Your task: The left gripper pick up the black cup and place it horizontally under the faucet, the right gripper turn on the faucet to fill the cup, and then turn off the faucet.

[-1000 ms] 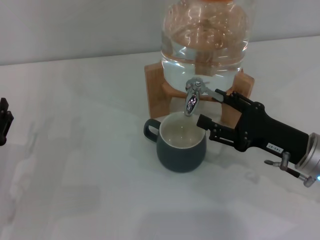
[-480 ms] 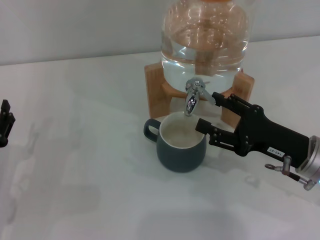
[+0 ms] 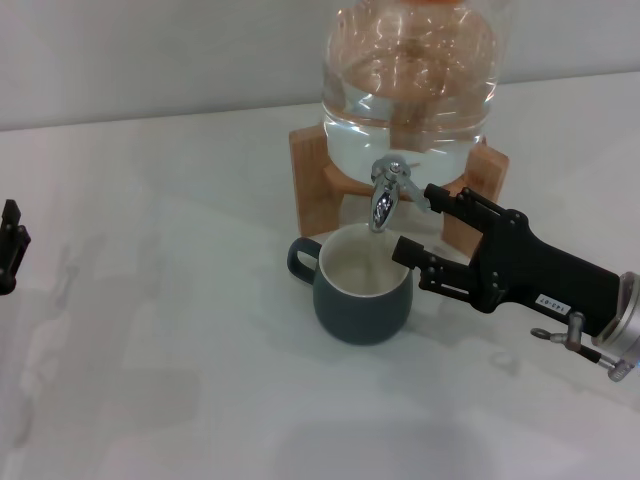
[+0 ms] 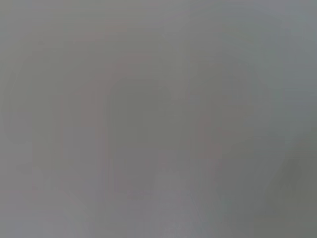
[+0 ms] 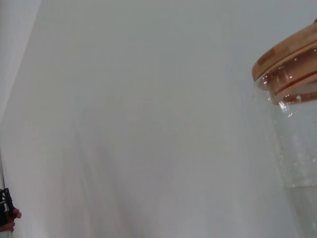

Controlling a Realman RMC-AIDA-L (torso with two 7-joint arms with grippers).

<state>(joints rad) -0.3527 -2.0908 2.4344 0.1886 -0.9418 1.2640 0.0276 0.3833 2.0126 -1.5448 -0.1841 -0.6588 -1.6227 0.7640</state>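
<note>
The black cup (image 3: 362,292) stands upright on the white table, its cream inside showing and its handle pointing left. Directly above its opening hangs the chrome faucet (image 3: 385,196), with its thin lever sticking out to the right. My right gripper (image 3: 419,222) is open just right of the cup. Its upper finger tip is at the end of the lever, and its lower finger (image 3: 408,250) is beside the cup's rim. My left gripper (image 3: 9,247) is parked at the far left edge, holding nothing. The left wrist view shows only grey surface.
The big clear water jug (image 3: 410,80) sits on a tan wooden stand (image 3: 312,180) behind the cup. In the right wrist view the water jug (image 5: 297,148) fills the edge, with white table beside it.
My right gripper has moved a little left, toward the faucet lever and the cup. The cup and my left arm have stayed put.
</note>
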